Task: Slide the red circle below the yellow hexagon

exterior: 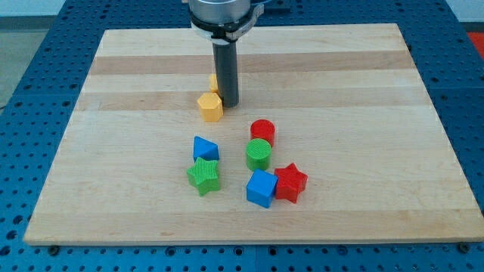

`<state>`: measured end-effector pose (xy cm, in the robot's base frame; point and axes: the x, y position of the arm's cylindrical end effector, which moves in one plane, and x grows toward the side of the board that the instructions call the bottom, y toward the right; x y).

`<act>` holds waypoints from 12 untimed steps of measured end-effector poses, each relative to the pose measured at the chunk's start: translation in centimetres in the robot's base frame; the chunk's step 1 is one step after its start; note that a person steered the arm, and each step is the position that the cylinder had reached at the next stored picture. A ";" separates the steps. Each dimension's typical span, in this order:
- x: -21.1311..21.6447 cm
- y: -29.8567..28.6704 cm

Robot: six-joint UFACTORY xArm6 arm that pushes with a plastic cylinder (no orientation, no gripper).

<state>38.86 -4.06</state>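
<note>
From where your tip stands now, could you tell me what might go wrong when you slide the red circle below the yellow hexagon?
1. My tip stands right beside the yellow hexagon, so moving off carelessly could nudge it and shift the goal.
2. The green circle sits against the red circle on its lower side; a push may drag it along.
3. The blue triangle lies below the hexagon, near the likely path.

Dark grey rod ending at my tip. Just beside it, a yellow hexagon — behind it, a second yellow block, mostly hidden. Toward the view's bottom from my tip: red circle, green circle, blue triangle, green star, blue cube, red star. Pale wooden board streaked in lighter and darker bands — blue perforated table around it.
</note>
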 end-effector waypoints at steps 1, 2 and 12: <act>-1.3 -0.3; -2.4 -0.9; 7.4 13.2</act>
<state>46.25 9.10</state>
